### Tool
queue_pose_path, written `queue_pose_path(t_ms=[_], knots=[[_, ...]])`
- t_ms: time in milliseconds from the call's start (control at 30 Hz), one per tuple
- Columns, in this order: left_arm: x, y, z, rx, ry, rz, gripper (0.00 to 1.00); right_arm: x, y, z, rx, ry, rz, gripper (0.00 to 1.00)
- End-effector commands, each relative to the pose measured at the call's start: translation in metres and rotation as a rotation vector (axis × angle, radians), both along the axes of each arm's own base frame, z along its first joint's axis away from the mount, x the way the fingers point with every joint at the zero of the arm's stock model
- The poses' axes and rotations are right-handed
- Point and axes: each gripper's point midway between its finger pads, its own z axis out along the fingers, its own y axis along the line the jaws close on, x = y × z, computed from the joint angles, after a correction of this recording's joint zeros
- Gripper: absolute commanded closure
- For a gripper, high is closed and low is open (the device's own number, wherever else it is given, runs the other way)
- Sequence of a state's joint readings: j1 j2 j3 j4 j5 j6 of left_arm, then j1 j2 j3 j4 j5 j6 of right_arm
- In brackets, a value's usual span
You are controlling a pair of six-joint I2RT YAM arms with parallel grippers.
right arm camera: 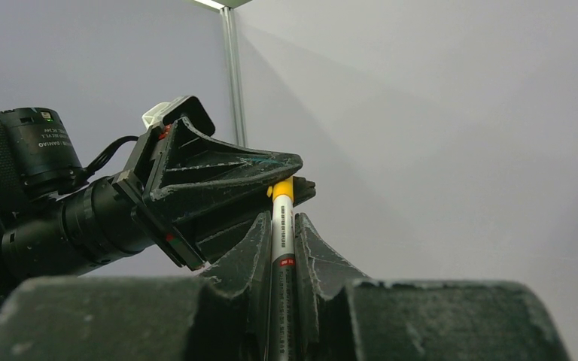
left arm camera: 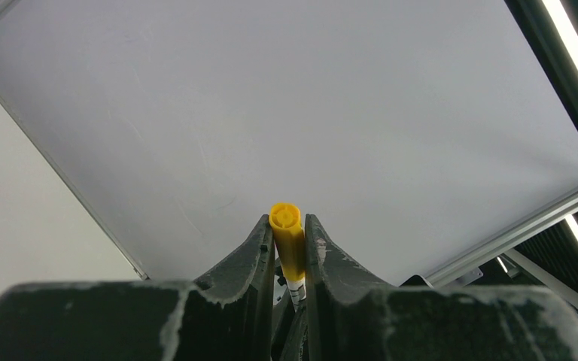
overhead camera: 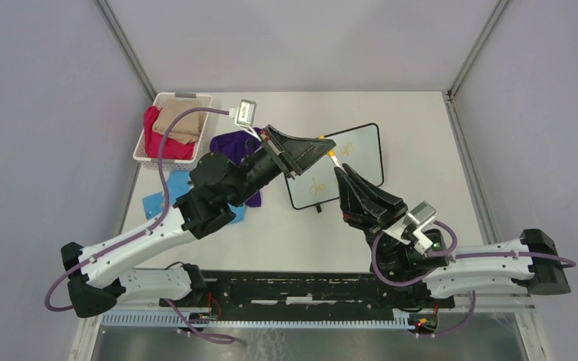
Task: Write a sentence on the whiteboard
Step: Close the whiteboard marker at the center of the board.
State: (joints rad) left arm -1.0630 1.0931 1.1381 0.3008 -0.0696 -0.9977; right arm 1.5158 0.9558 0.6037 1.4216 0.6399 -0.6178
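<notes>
The whiteboard lies flat on the table, right of centre, black-framed. Yellow-orange handwritten letters of the sentence run on it in two lines, partly hidden by the arms. Above the board, a marker spans between both grippers. My left gripper is shut on its yellow cap end. My right gripper is shut on the white-and-grey barrel, with the yellow cap just beyond its fingertips, inside the left gripper. Both wrist cameras point up at the enclosure walls.
A white basket with pink and tan cloths stands at the back left. A purple cloth and a blue cloth lie under the left arm. Grey walls enclose the table on three sides.
</notes>
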Motion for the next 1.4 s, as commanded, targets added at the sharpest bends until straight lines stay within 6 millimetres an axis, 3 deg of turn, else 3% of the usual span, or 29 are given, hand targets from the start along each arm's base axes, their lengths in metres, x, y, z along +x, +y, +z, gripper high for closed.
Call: queue_pose_path(t_ms=[0,733,1367], knots=[[-0.026,-0.011,-0.004,0.073,-0.067,-0.111,0.98,0.012,-0.003,0.002,-0.013,0.045,-0.062,1.0],[-0.057,-0.028,-0.034,0.121,-0.039,-0.185,0.98,0.017,-0.001,0.005,-0.004,0.042,-0.075,1.0],[-0.07,-0.037,-0.043,0.139,-0.058,-0.226,0.98,0.02,-0.003,0.009,0.004,0.034,-0.078,1.0]])
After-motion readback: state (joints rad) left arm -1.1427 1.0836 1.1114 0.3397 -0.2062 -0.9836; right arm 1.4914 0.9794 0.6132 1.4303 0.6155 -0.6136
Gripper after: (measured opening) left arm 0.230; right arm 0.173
